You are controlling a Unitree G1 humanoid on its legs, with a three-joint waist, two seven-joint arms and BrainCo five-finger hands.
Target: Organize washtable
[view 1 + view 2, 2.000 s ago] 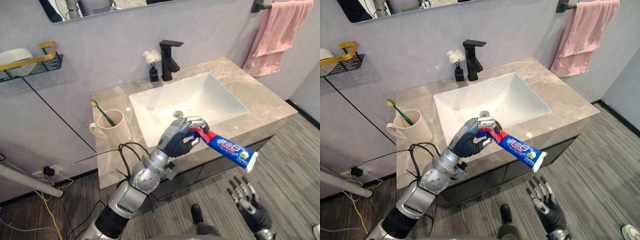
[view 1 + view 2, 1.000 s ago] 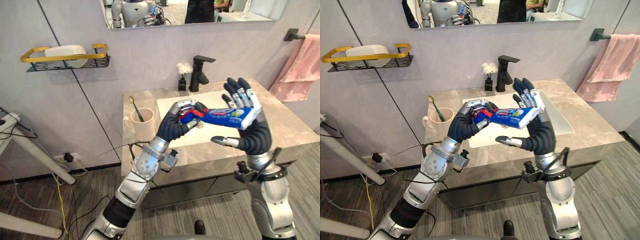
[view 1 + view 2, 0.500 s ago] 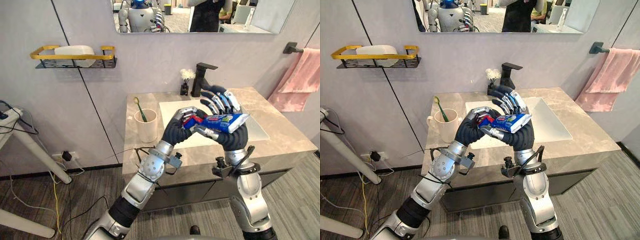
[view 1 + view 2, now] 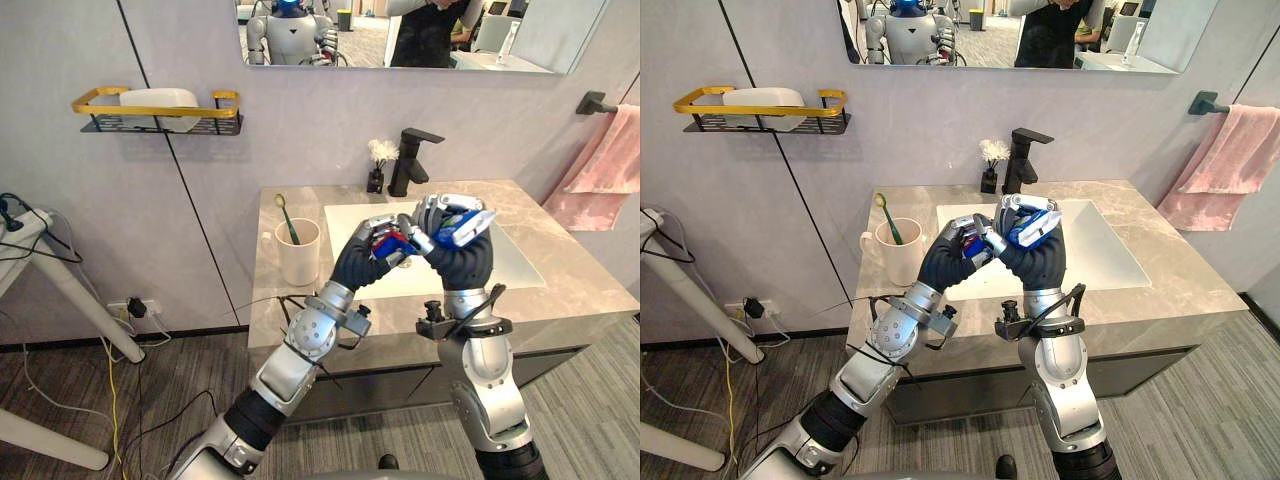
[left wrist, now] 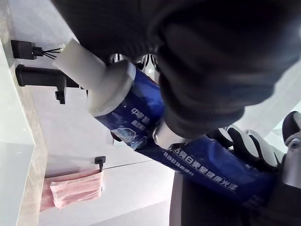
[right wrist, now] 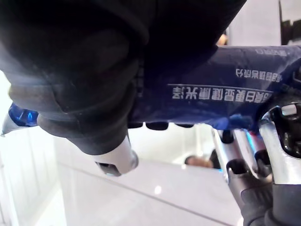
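Both hands are up over the white rectangular sink (image 4: 505, 262). My left hand (image 4: 362, 265) is curled round the cap end of the glossy blue soft-plastic toothpaste tube (image 4: 463, 224), and my right hand (image 4: 455, 255) is wrapped round its flat tail. The tube is in the air between them, clear of the veined grey-brown stone bench (image 4: 565, 292). Progress, my read: roughly midway. The green-handled toothbrush (image 4: 284, 216) already stands in the cream ceramic mug (image 4: 298, 252) at the bench's left end, and the tube isn't put away yet; the mug looks like its spot. The bench is smooth and hard. The tube is slick and squashy, so a tight squeeze could dent it. The matte black angular faucet (image 4: 411, 160) sits behind the sink.
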